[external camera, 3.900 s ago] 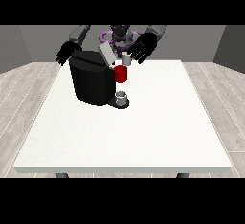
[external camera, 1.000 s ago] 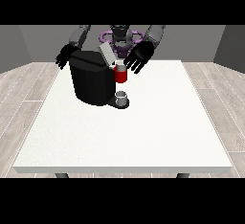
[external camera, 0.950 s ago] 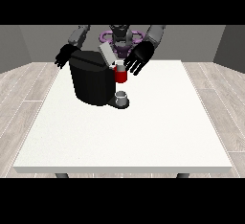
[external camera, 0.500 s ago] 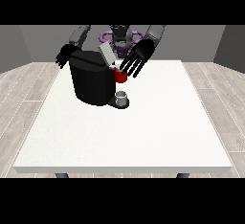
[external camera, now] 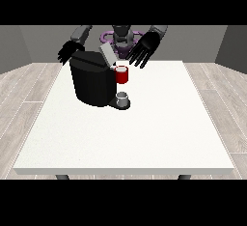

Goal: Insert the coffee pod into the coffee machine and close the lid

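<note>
A black coffee machine (external camera: 91,82) stands on the white table (external camera: 130,133) at the far left-centre. Its grey lid (external camera: 107,54) is tilted up and open. A red pod holder (external camera: 122,75) juts out at the machine's front, with a pale top that may be the pod. A small grey cup (external camera: 123,98) rests on the machine's base below it. The hand at the view's right (external camera: 144,49) hovers above and to the right of the red part, fingers spread and straight, holding nothing. Behind the machine's far left corner, the hand at the view's left (external camera: 69,52) has relaxed fingers.
The robot's torso (external camera: 121,37) stands behind the table's far edge. The table reaches from there to the view's front, with the machine as the only thing on it.
The hand at the view's right has lifted and drawn away to the right of the red pod holder, which now shows fully. The other hand has barely moved.
</note>
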{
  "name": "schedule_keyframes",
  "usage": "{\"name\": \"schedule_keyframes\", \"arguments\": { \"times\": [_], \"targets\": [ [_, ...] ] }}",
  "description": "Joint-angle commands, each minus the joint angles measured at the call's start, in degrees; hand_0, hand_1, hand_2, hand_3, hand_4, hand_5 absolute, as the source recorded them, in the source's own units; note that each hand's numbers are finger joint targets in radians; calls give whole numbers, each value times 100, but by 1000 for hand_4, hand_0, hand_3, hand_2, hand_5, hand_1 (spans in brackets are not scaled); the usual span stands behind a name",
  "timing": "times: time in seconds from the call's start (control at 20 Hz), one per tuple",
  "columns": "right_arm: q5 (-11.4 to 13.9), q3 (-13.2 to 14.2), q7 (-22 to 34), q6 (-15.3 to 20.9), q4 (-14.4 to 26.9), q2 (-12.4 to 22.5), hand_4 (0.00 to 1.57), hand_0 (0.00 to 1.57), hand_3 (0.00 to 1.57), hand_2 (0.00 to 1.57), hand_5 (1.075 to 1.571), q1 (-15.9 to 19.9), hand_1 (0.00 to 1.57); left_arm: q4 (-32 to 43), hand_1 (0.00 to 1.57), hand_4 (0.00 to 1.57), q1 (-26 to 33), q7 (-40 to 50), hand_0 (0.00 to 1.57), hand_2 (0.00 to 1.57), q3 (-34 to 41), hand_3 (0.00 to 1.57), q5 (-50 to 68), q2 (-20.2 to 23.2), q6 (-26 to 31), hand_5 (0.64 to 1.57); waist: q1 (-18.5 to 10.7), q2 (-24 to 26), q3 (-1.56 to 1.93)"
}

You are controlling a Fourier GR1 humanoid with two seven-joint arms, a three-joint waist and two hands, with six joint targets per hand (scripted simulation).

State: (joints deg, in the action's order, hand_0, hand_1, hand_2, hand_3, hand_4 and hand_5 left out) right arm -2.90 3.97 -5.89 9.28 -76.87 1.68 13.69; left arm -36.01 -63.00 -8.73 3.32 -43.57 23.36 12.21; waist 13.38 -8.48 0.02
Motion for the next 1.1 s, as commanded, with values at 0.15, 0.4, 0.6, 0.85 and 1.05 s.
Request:
{"name": "schedule_keyframes", "arguments": {
  "times": [0.15,0.4,0.6,0.85,1.05],
  "targets": [
    [49,-105,-107,65,-37,-147,370,0,0,0,1571,-495,0,-144,0,0,506,22,0,0,292,0,416,-405,26,1571,-308,574,-2],
    [-46,-32,-17,-294,-386,281,433,0,0,0,1571,-626,0,-14,0,249,964,-334,0,0,1442,0,1693,-717,-5,1571,-511,1078,-13],
    [-106,-22,277,-491,-549,499,349,0,0,0,1571,-789,0,-13,0,0,1787,-636,0,0,1661,0,2120,-1148,86,1571,-919,1717,-11],
    [-165,-177,839,-786,-881,711,0,0,0,0,1571,-615,0,-124,0,191,2393,-645,0,0,1683,0,2358,-1687,5,1571,-1228,2332,-8],
    [-257,34,802,-813,-716,815,0,0,0,0,1571,-320,0,-385,0,90,2453,-351,0,0,1713,0,2727,-1973,295,1571,-1718,2295,-2]
  ]
}}
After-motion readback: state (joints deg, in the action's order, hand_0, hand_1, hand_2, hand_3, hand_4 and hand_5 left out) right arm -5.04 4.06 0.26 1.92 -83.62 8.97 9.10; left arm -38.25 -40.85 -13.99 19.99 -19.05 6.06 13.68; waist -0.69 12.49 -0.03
